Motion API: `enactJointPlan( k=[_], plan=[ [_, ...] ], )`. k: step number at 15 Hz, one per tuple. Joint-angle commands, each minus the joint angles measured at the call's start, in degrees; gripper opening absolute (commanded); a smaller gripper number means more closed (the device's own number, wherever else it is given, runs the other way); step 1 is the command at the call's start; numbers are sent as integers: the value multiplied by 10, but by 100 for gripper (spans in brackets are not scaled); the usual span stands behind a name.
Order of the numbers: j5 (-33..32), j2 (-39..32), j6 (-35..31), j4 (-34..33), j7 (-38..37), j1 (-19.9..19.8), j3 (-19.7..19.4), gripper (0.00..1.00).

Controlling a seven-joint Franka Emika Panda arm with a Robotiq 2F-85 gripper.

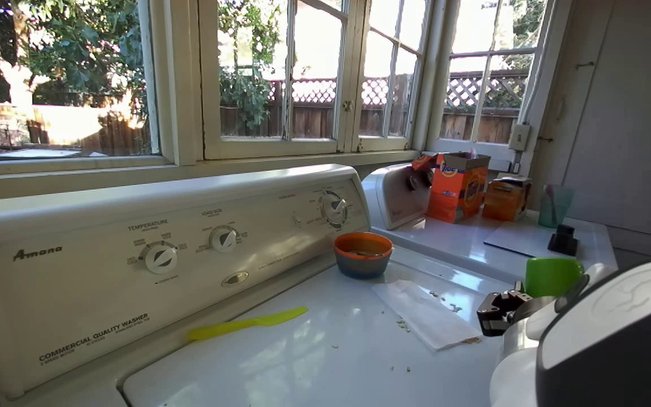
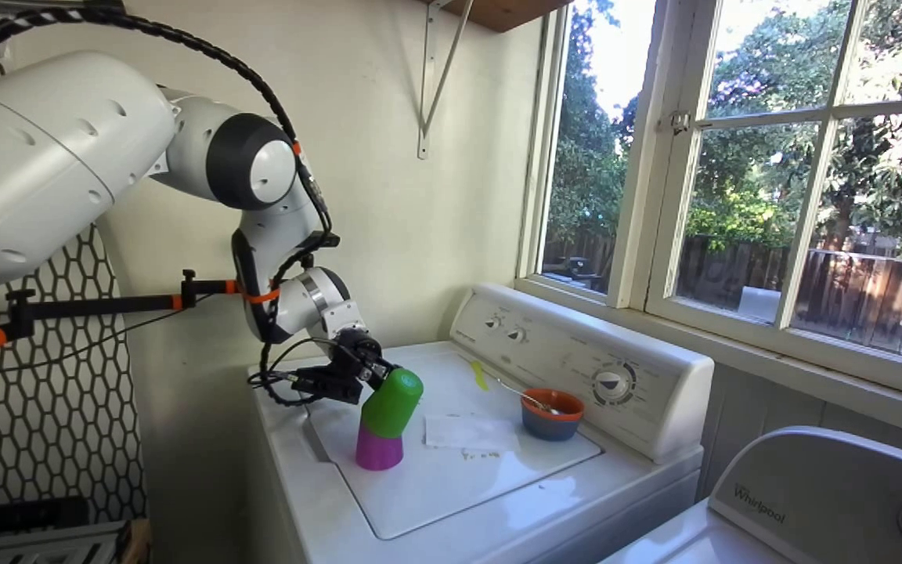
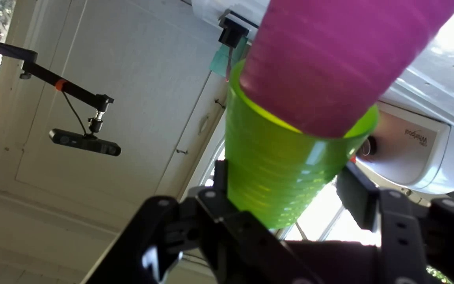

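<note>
My fingers (image 3: 355,193) grip a tilted green cup (image 3: 286,169), mouth down over a magenta cup (image 2: 380,453) w/ its top hidden inside; its btm., cut off in wrist view, is on the washer lid (image 2: 427,489).

Brt-grn cup (image 2: 394,403), magenta cup (image 2: 380,453) & blk gripper (image 3: 288,185) stand out vs. a dk-lettered wht washer (image 1: 280,362). The arm (image 2: 67,149) is wht & blk; bowl (image 2: 550,426), gray-blue & orange-rimmed; knife (image 1: 246,324), yellow-grn; paper (image 1: 421,314), plain wht; Tide box (image 1: 454,193), orange; tumbler (image 1: 558,204), teal; panel (image 2: 52,423), blk-on-pale honeycomb; fence (image 1: 314,120), brn w/ lattice.
</note>
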State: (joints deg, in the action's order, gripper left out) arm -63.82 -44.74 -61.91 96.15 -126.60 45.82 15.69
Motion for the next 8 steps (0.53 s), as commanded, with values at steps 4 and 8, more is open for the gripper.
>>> enactJointPlan(
  k=[4,8],
  plan=[
    [1,-29,48,-30,9,10,-14,45],
    [4,-36,61,-38,6,5,-18,45]
  ],
)
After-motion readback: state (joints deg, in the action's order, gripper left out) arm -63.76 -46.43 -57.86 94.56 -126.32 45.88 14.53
